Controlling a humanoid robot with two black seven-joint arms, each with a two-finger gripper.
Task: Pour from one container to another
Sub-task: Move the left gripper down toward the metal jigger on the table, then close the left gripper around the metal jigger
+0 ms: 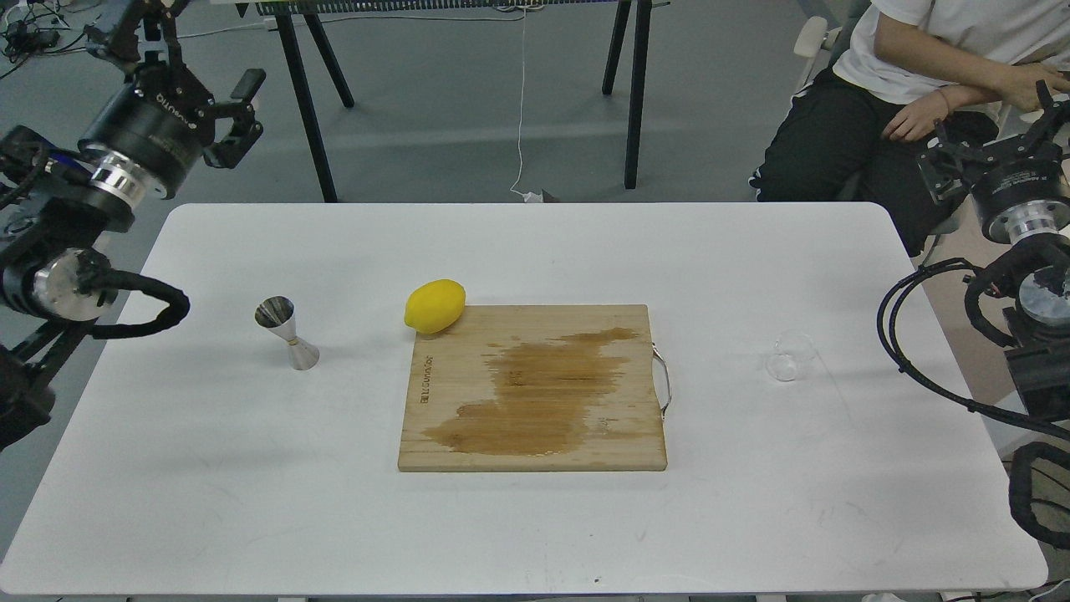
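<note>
Both hands, left hand (pixel 180 63) spread apart, right hand (pixel 995 138) unclear, hover off the worktop (pixel 535 535); glass cup (pixel 790 355) and jigger (pixel 287 333) stand untouched, nothing poured.

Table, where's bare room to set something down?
Bare white table runs along the near edge below the cutting board, and between board and glass cup. Tightest is the far left-centre: jigger, then the lemon touching the board's corner.
</note>
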